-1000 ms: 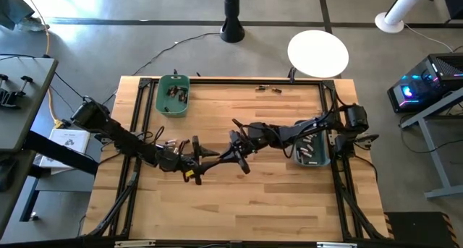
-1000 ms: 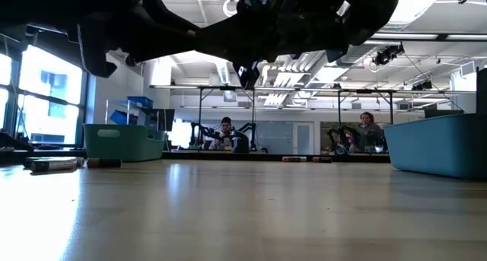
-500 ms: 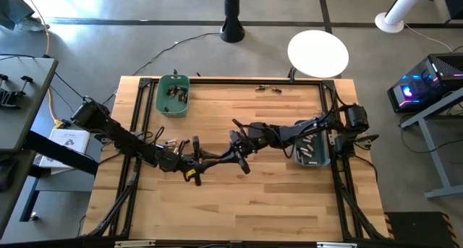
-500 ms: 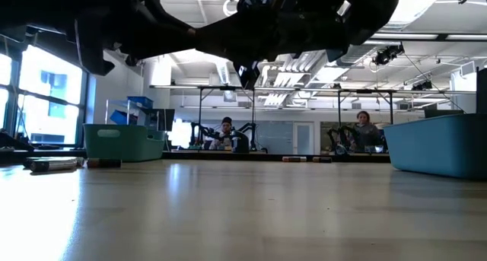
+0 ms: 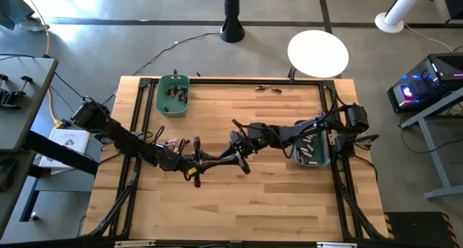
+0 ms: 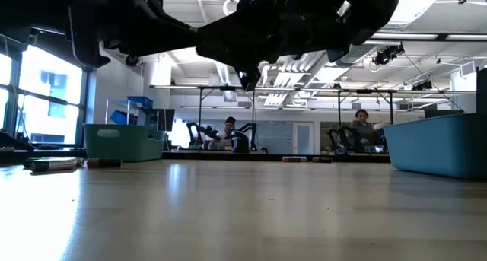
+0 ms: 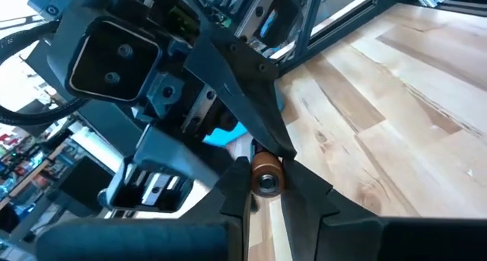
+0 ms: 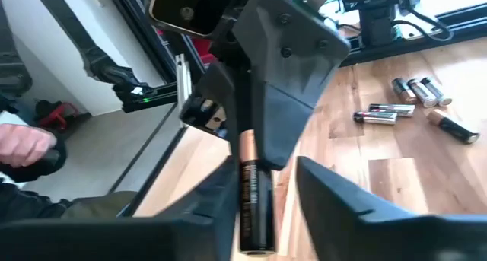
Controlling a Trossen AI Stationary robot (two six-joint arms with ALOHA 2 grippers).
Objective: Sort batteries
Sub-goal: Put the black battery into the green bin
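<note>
Above the bare middle of the wooden tabletop (image 5: pixel 239 197) the left pincer (image 5: pixel 211 160) and right pincer (image 5: pixel 233 158) meet tip to tip around one copper-and-black battery (image 8: pixel 254 191): the left is clamped on its copper end, the right's fingers (image 8: pixel 335 194) stand apart beside it. Farther off, the blue-grey bin (image 5: pixel 312 152) at the right edge and the green bin (image 5: pixel 173 95) at the far left both hold batteries. Loose batteries (image 5: pixel 268 88) lie by the far edge, with more (image 5: pixel 168 142) at the left.

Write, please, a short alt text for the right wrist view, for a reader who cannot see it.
A copper-and-black battery is passed between two grippers above a wooden table: the left gripper clamps its copper end, while the right gripper stands open around it. Several loose batteries lie on the table beyond.
</note>
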